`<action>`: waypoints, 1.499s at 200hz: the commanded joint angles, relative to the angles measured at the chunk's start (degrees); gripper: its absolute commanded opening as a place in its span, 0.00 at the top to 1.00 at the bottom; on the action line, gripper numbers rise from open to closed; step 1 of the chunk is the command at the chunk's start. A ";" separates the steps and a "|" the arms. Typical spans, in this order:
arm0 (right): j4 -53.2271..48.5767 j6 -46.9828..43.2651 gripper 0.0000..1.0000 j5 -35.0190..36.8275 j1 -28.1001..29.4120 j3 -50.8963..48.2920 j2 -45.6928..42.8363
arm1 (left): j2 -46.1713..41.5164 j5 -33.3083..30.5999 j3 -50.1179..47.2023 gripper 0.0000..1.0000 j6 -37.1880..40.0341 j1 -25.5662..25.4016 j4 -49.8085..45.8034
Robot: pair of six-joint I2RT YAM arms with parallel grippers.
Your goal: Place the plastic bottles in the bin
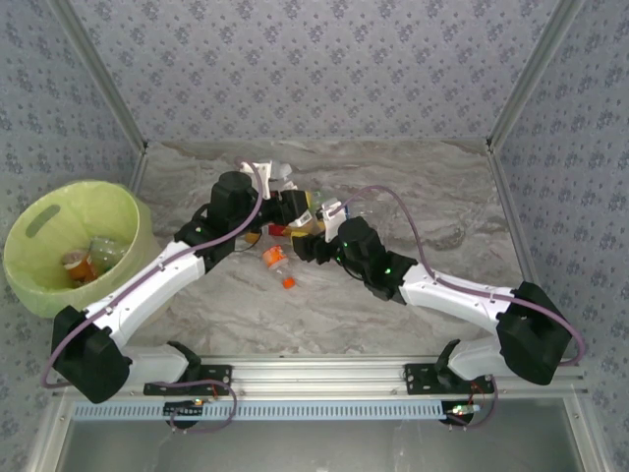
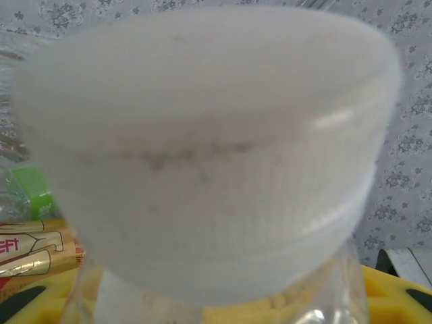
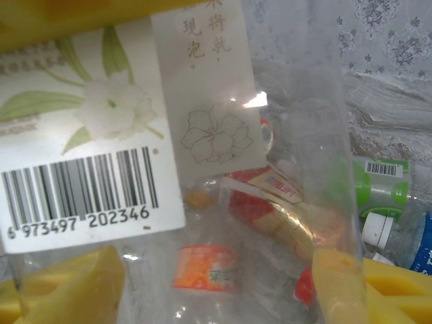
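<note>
The left arm (image 1: 157, 270) and right arm (image 1: 462, 295) reach in from the bottom corners and meet mid-frame over heaped bottles (image 1: 295, 211) on a marbled desk (image 1: 442, 197) ringed by floral walls (image 1: 314, 69). The bin (image 1: 123, 211), at left, holds more bottles. The right fingers (image 3: 67, 287) appear to pinch a barcoded bottle (image 3: 88, 135). The left fingers (image 2: 398, 293) flank a white-capped bottle (image 2: 202, 135); whether they are clamped on it, one cannot tell.
</note>
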 commanded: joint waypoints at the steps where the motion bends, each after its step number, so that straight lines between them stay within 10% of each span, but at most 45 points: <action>1: 3.68 -0.19 0.60 -1.53 0.75 2.53 0.29 | 0.03 -3.13 0.53 0.68 0.14 0.15 2.94; 35: 3.62 -0.10 0.44 -1.65 0.59 2.80 0.46 | -0.24 -3.15 0.83 0.81 0.31 0.15 1.83; 49: 3.15 -0.15 0.28 -1.75 0.40 2.93 0.37 | -0.67 -3.99 0.96 1.00 0.58 0.11 1.27; 68: 1.81 -0.59 0.00 -1.33 0.13 3.18 0.00 | -1.38 -5.55 1.00 1.00 0.96 0.24 0.50; 300: -11.12 10.73 0.00 11.28 -6.89 6.83 2.71 | -17.99 -28.98 12.69 1.00 15.10 3.14 -25.01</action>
